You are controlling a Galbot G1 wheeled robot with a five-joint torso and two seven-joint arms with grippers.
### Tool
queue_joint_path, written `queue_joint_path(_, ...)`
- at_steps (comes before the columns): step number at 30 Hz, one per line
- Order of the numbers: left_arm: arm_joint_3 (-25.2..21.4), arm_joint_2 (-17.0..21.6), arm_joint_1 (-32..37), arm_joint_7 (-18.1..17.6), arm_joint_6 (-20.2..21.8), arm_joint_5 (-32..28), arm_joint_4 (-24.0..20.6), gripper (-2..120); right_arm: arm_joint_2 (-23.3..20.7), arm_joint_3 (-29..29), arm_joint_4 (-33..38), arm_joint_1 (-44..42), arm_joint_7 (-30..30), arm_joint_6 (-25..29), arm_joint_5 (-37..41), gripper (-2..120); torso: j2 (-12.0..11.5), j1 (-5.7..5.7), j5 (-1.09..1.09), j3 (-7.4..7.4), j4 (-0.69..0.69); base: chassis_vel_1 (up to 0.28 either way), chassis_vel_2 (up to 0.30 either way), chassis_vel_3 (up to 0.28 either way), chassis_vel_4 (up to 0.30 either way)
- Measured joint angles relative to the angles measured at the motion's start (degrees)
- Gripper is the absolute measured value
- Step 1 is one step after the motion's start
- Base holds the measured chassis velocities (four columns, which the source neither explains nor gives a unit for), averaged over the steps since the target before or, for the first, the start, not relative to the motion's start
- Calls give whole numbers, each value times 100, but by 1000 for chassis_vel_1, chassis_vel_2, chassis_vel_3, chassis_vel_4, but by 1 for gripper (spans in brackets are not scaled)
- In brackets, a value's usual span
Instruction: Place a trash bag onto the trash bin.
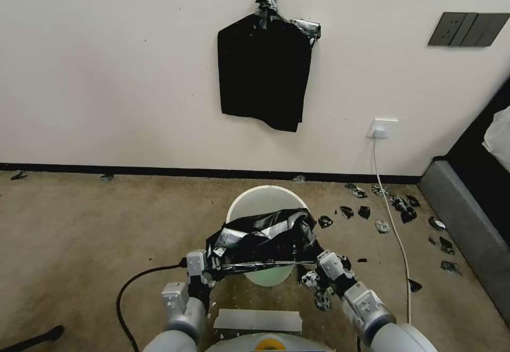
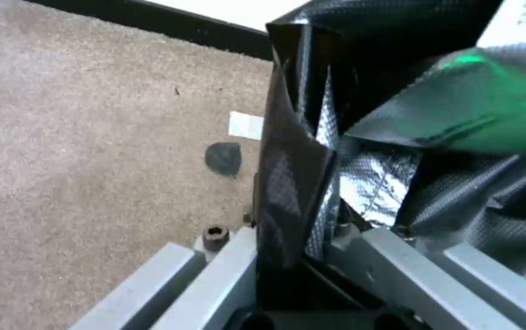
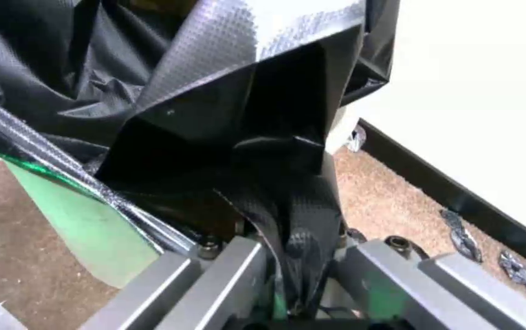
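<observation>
Trash bag (image 1: 264,239) stretched between both claws over the trash bin (image 1: 254,200)

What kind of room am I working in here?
Likely a carpeted room in a home, maybe a bedroom: beige carpet, a white wall socket with a cord plugged in, and a dark upholstered bed or sofa edge on the right.

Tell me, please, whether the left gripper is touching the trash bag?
Touching: in the left wrist view the left gripper pinches a fold of the trash bag.
</observation>
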Motion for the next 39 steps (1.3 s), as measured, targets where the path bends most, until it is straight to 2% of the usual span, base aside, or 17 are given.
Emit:
queue_joint_path(12, 16, -4, 46, 116, -83, 170, 8, 0, 31, 22, 31, -61, 160, -7, -58, 0, 0, 0, 1, 0, 0, 0, 0, 0, 0)
queue_joint_path(14, 19, -26, 87, 353, -288, 352, -39, 0, 89, 82, 259, -119, 213, 29, -197, 0, 0, 0, 1, 0, 0, 0, 0, 0, 0)
queue_joint_path(17, 31, -37, 82, 371, -292, 403, -49, 0, 116, 92, 291, -150, 246, -18, -281, 0, 0, 0, 1, 0, 0, 0, 0, 0, 0)
queue_joint_path(32, 12, -57, -12, 397, -266, 492, 243, 0, 247, 79, -253, -221, 227, 6, -405, 0, 0, 0, 0, 0, -1, 0, 0, 0, 0)
queue_joint_path(39, 2, -135, -328, 557, -369, 471, 663, 0, 324, 43, -585, -52, 151, 103, -405, 0, 0, 0, 0, 0, -1, 0, 0, 0, 0)
